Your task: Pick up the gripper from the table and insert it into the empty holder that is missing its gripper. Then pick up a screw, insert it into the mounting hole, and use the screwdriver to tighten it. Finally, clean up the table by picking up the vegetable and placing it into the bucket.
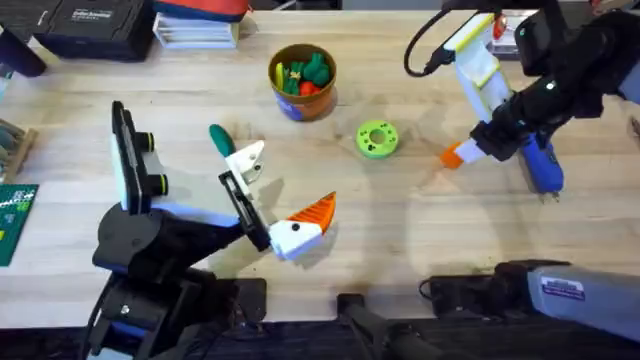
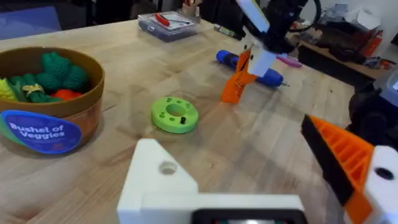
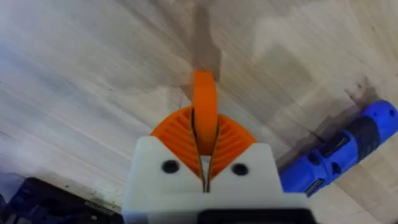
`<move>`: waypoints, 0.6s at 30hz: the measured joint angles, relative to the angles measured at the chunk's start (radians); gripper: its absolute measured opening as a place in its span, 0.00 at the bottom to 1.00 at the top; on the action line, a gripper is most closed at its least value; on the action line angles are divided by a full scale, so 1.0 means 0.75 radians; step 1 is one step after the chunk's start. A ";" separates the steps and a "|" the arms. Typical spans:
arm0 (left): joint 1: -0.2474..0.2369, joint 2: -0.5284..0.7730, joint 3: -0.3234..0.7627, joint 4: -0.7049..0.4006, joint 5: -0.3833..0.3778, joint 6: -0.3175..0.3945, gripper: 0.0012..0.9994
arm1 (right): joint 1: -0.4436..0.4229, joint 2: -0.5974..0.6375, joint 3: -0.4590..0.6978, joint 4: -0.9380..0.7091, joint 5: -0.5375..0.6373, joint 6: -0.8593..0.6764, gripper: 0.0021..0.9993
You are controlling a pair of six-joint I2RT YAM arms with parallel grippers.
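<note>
My right gripper [image 1: 458, 154] is shut on the orange gripper [image 3: 204, 93], which sticks out between its orange pads [image 3: 177, 134] just above the table. From the left wrist the orange gripper [image 2: 233, 87] hangs near the wood. The blue screwdriver [image 1: 540, 165] lies just right of it. My left gripper [image 1: 288, 185] stands open: one jaw carries an orange pad [image 1: 318, 210], the other ends in the bare white holder [image 1: 250, 155], which appears as a white block [image 2: 161, 180] in its own wrist view. The dark-green vegetable [image 1: 219, 138] lies beside that holder. The bucket [image 1: 302, 102] stands at the back.
A green ring-shaped disc [image 1: 377, 138] lies between the two grippers. The bucket [image 2: 50, 118] holds several toy foods. A black case [image 1: 90, 25] and stacked books [image 1: 195, 30] line the far edge. A green board [image 1: 15, 215] is at the left edge.
</note>
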 joint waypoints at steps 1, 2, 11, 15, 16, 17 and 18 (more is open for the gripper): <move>0.000 0.000 0.000 0.000 0.000 0.000 0.99 | 0.003 0.000 0.000 0.002 0.001 0.005 0.02; 0.000 0.000 0.000 0.000 0.000 0.000 0.99 | 0.005 -0.001 0.000 0.001 0.002 0.006 0.01; 0.000 0.000 0.000 0.000 0.000 0.000 0.99 | 0.070 -0.388 0.004 -0.030 -0.026 0.139 0.01; 0.000 0.000 0.000 0.000 0.000 0.000 0.99 | 0.017 -0.614 0.008 -0.077 -0.173 0.198 0.01; 0.000 0.000 0.000 0.000 0.000 0.000 0.99 | -0.008 -0.658 0.007 -0.072 -0.241 0.221 0.01; 0.000 0.000 0.000 0.000 0.000 0.000 0.99 | -0.031 -0.690 0.005 -0.055 -0.315 0.244 0.01; 0.000 0.000 0.000 0.000 0.000 0.000 0.99 | -0.052 -0.717 -0.007 -0.013 -0.407 0.275 0.01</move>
